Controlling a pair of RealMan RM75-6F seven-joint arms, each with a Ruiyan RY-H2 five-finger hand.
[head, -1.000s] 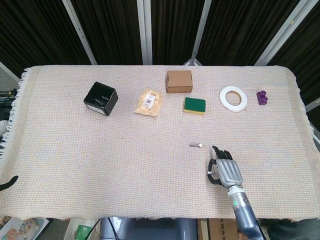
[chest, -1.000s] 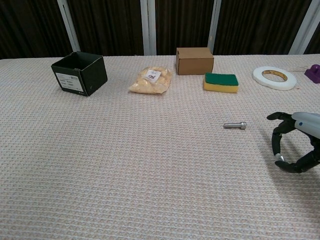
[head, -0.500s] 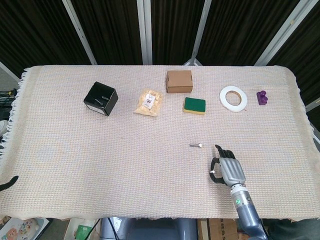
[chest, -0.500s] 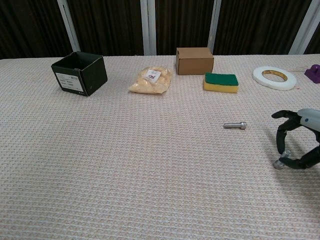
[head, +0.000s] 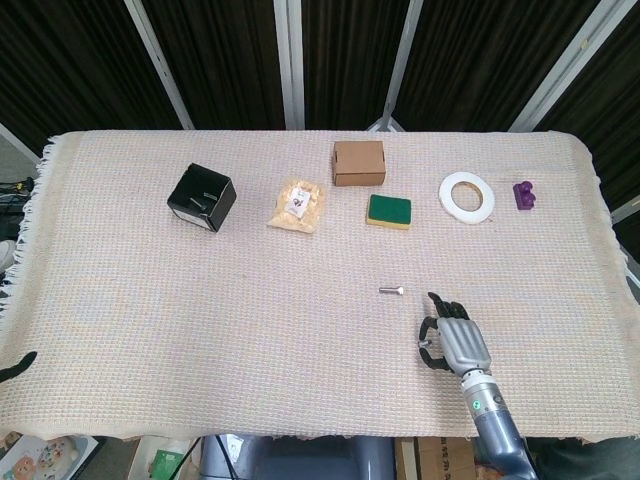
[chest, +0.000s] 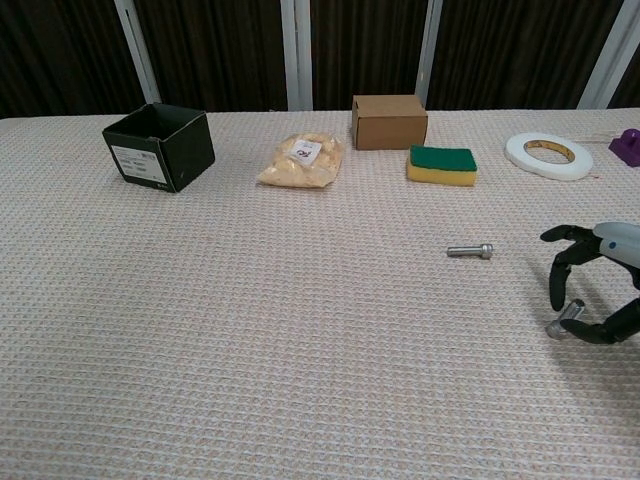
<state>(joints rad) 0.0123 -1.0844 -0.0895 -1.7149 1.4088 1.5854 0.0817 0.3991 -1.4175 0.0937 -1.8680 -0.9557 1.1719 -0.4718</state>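
Note:
My right hand (head: 455, 343) hovers low over the woven cloth near the front right of the table, also seen at the right edge of the chest view as right hand (chest: 612, 243). Its fingers and thumb are spread in a wide curl with a small silver metal piece between them. A small silver bolt (head: 392, 291) lies on the cloth a short way to its left and farther back, apart from the fingers; in the chest view the bolt (chest: 470, 251) lies flat. Only a dark tip of what may be my left hand (head: 14, 366) shows at the front left edge.
Along the back stand an open black box (head: 201, 197), a bag of pale yellow pieces (head: 297, 205), a cardboard box (head: 359, 163), a green and yellow sponge (head: 388, 211), a white tape roll (head: 467, 195) and a purple object (head: 524, 195).
My right hand has drifted slightly back toward the front right, away from the bolt, and its thumb has shifted a little. The bolt has not moved.

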